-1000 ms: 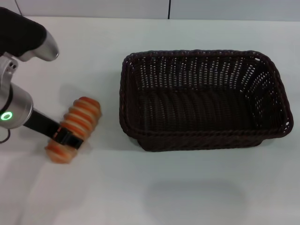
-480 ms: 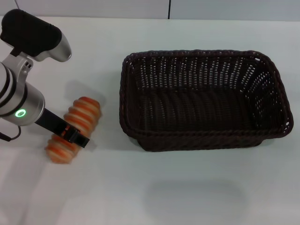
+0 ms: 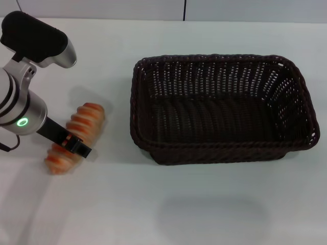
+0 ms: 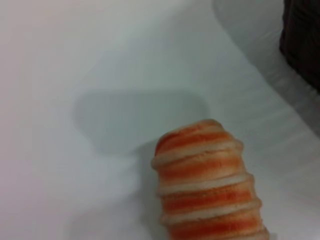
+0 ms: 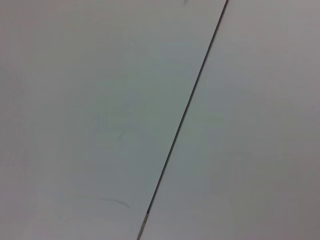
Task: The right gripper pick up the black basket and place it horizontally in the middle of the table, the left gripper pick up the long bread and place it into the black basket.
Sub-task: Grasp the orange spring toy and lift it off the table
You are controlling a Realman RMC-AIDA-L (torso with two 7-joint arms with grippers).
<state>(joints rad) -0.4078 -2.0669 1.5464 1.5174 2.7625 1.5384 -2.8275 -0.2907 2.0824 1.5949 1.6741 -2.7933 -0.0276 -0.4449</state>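
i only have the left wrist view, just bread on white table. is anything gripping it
Observer: Yes, in the head view the left gripper has its black jaws across the long bread.
Operator: where's the basket
Observer: The black basket sits to the right of the bread, apart from it, nothing inside.
Operator: right arm nearby?
Observer: No right gripper shows in the head view; its wrist camera shows only plain pale panels with a dark seam.

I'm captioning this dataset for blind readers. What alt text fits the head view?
The left gripper is clamped across the long bread, which lies slanted on the white table left of the black basket. The basket sits empty with its long side across the view. The right gripper is out of view.
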